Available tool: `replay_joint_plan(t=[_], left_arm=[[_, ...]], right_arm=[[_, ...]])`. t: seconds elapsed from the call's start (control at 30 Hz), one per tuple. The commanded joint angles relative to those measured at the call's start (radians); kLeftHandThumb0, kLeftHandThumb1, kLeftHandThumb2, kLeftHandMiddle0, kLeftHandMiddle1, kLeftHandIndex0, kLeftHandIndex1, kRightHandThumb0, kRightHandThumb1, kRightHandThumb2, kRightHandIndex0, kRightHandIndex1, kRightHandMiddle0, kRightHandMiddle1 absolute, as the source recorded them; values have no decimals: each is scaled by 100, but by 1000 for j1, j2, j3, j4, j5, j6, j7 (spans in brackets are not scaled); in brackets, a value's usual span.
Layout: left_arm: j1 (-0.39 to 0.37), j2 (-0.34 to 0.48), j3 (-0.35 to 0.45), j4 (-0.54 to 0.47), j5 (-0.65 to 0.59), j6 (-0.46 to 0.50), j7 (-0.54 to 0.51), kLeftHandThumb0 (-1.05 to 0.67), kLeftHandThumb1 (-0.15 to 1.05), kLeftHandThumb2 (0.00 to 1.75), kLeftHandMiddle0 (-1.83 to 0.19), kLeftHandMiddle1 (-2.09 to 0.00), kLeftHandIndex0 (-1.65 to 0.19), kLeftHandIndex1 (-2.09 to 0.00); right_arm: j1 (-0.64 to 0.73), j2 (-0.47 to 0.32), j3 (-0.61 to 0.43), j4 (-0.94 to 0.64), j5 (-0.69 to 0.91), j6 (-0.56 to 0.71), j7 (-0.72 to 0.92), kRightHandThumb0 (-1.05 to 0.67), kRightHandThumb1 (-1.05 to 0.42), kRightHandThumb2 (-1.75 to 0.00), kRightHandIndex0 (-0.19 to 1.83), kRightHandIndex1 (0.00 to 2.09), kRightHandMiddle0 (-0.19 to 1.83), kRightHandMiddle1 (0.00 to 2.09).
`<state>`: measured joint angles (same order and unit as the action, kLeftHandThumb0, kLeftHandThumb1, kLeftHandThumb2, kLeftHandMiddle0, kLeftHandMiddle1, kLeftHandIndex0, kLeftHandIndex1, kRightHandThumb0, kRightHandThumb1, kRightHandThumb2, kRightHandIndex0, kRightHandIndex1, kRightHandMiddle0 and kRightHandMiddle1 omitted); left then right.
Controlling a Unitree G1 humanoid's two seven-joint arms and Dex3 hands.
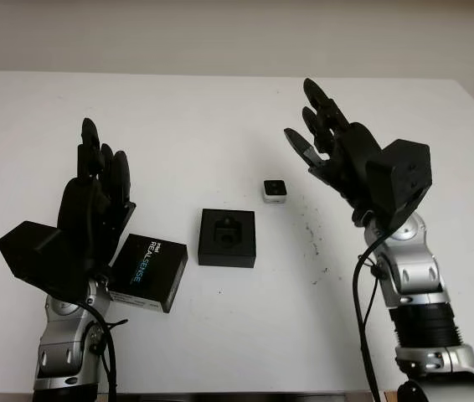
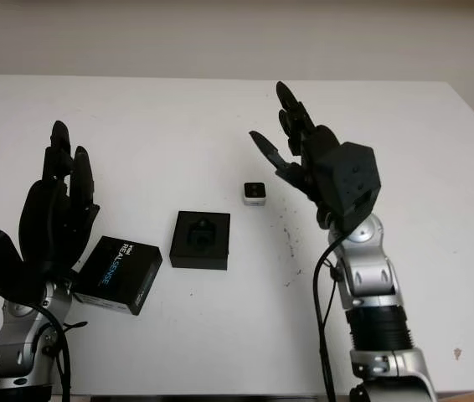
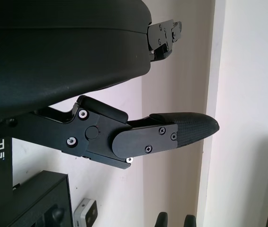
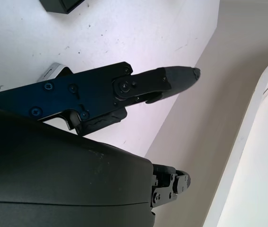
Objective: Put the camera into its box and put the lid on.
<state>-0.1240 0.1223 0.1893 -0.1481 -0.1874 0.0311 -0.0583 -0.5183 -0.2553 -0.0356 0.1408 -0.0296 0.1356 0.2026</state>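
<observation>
A small silver camera (image 1: pixel 275 191) lies on the white table (image 1: pixel 220 117), just right of centre. The open black box (image 1: pixel 228 237) with a moulded insert sits in front of it and a little left. Its lid (image 1: pixel 148 272), printed REALSENSE, lies left of the box, partly behind my left hand. My left hand (image 1: pixel 95 188) is raised, open and holding nothing, above the lid's left end. My right hand (image 1: pixel 325 138) hangs open above the table, to the right of the camera and slightly behind it. The camera's edge (image 4: pixel 53 71) peeks past a right finger, and it also shows (image 3: pixel 85 213) beside the box (image 3: pixel 39 201).
The table's far edge meets a pale wall. Small dark specks (image 1: pixel 312 239) mark the surface right of the box. Bare tabletop stretches behind the camera and on the far right.
</observation>
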Motion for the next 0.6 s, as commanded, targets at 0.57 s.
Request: replay_joint_plan(t=[0.57], left_arm=[[-16,-10,-4,5,-2,-5,-5,-76,105,56,19,0,19,0]], right_arm=[[-100,-197,152,46,-304,-111,40,-49,-85,-3,35,24,27,36]])
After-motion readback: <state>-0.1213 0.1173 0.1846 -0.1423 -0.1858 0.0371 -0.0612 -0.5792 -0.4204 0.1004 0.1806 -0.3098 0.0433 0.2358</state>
